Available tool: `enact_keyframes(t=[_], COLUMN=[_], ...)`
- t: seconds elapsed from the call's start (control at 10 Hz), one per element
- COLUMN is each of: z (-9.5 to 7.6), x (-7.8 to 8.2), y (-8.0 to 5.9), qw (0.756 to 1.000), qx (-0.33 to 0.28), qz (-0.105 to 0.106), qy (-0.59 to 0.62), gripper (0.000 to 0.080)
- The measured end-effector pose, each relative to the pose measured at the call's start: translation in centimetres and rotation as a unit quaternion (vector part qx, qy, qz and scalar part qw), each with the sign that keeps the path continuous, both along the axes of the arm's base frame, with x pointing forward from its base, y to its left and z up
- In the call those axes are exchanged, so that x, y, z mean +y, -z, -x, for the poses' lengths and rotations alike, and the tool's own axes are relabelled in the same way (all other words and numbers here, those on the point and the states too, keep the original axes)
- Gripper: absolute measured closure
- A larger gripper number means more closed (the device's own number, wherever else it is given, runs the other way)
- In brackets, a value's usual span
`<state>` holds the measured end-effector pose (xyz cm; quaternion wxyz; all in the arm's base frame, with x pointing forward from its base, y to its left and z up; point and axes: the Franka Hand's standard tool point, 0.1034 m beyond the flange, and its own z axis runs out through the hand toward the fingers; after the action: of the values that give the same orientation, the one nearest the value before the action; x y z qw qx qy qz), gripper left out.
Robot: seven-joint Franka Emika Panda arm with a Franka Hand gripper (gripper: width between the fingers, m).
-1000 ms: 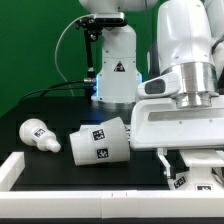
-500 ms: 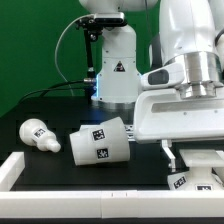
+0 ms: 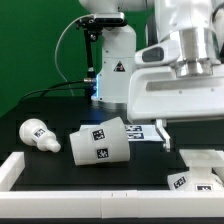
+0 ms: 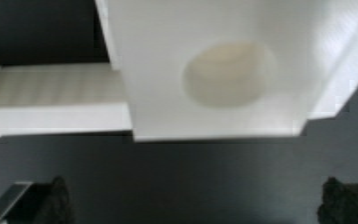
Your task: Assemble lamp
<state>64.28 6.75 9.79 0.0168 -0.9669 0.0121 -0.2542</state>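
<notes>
The lamp's flat square base (image 3: 203, 176) lies at the front on the exterior view's right. In the wrist view it is a white slab with a round mark (image 4: 229, 70). My gripper (image 3: 188, 142) hangs above it, open and empty; in the wrist view (image 4: 190, 196) its dark fingertips (image 4: 30, 202) stand wide apart with nothing between them. The hollow tapered shade (image 3: 98, 143) lies on its side in the middle of the black table. The round-headed bulb (image 3: 35, 133) lies to its left in the exterior view.
A white raised border (image 3: 18, 170) runs along the table's front and left; part of it shows in the wrist view (image 4: 48, 100). The marker board (image 3: 145, 132) lies behind the shade. The arm's own pedestal (image 3: 112, 72) stands at the back.
My gripper has risen straight up from the base, which stays on the table. The shade and bulb have not moved.
</notes>
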Motion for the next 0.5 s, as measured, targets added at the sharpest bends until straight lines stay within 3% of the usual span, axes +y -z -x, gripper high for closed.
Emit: enact_keyframes(t=[0.2,0.3,0.5], z=[-0.2,-0.4,-0.5], x=[-2.9,-3.9,-3.7], y=[-2.1,-2.9,-2.6], qw=[0.999,0.998,0.999], qx=[0.034,0.055,0.049], qz=[0.008,0.001,0.003], qy=[-0.006,-0.001,-0.001], gripper=[0.0101,0.0101,0.0101])
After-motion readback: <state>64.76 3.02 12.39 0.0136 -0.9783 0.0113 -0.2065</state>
